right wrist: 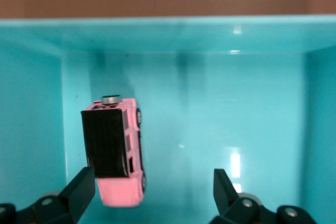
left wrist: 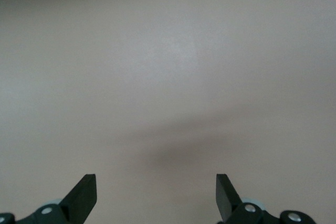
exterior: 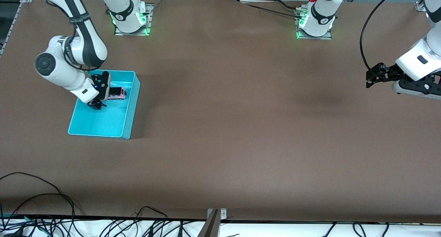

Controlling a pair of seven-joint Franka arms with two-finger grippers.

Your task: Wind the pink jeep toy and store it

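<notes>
One tiny pink jeep toy (right wrist: pixel 118 153) lies in the cyan bin (exterior: pixel 132 102) under the right claw (right wrist: pixel 152 190), spread wide; light, rigid, best pinched across its sides, while the left claw (left wrist: pixel 156 195) waits wide over bare tabletop (exterior: pixel 241 126).

Pink jeep toy (exterior: pixel 117 93) in cyan bin (exterior: pixel 129 109)

Even overhead light, soft shadows, glare inside the cyan bin (right wrist: pixel 262 35).

The bin (exterior: pixel 103 123) stands on the desk (exterior: pixel 241 126) toward the right arm's end. The toy car (exterior: pixel 117 93) lies in the bin, in the part farther from the front camera. The right hand (exterior: pixel 97 98) is over the bin, just beside the car. The left hand (exterior: pixel 373 75) waits over bare desk at the left arm's end.
</notes>
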